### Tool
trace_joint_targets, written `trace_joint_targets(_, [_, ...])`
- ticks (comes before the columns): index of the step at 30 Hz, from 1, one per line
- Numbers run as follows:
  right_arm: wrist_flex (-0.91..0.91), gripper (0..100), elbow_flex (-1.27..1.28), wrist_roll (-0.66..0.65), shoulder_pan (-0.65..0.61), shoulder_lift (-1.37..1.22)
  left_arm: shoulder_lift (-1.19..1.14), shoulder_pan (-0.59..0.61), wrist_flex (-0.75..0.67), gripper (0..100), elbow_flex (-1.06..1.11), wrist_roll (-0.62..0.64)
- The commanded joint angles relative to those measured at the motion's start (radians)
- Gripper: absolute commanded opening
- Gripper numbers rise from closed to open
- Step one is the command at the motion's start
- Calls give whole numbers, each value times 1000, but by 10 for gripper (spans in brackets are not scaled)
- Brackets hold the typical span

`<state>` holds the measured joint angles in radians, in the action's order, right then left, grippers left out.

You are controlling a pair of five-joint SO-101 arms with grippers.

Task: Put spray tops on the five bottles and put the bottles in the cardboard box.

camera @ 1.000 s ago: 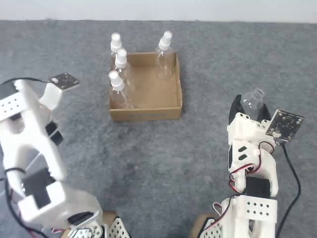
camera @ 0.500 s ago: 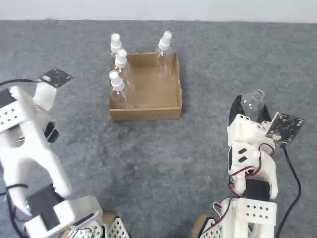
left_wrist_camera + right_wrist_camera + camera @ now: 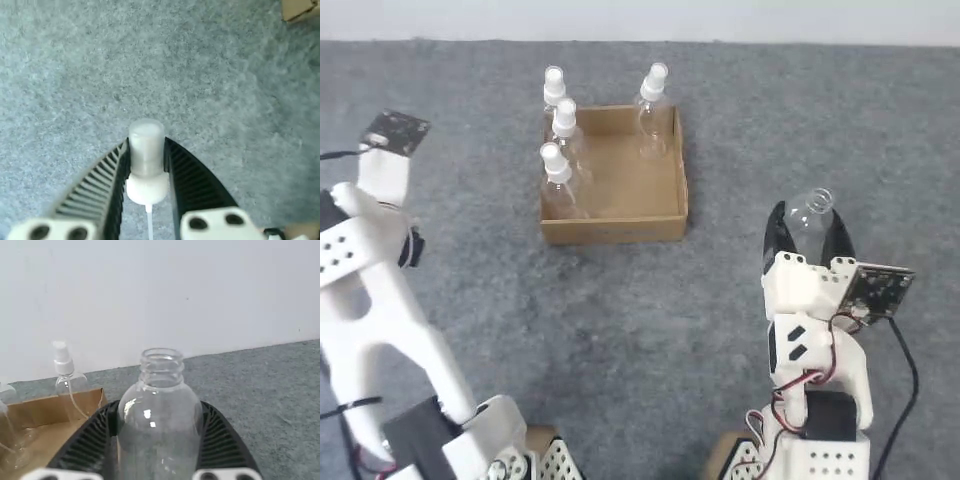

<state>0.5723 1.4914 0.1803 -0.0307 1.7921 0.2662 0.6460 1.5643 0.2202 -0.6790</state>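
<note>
Clenching the spray top point(image 3: 146, 150) in my left gripper point(image 3: 145, 146), I had the uncapped bottle point(image 3: 160, 390) grasped upright, mouth up, in my right gripper point(image 3: 809, 228), off the cardboard box's point(image 3: 613, 229) right side.

Clear glossy plastic bottle point(image 3: 160, 415); smooth matt white plastic spray top point(image 3: 146, 145); rough grey pile carpet point(image 3: 750, 130); plain matt cardboard box point(image 3: 612, 230).

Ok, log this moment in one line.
left gripper: holds spray top | right gripper: holds uncapped bottle | capped bottles: four, at cardboard box
</note>
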Motion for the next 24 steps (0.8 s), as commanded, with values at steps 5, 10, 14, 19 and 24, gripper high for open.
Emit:
trace_joint_targets(5, [2, 37, -11, -17, -48, 22, 55, -2, -94, 13, -8, 120])
trace_joint_targets(10, [2, 37, -9, -17, -50, 22, 55, -3, -127, 13, -10, 195])
trace_joint_targets(14, [2, 37, -9, -17, -54, 22, 57, 0, -186, 13, -10, 262])
trace_joint_targets(19, [2, 37, -9, -17, -53, 22, 57, 0, -210, 13, -10, 284])
trace_joint_targets(24, [2, 37, -9, -17, -48, 22, 57, 18, -232, 13, -10, 359])
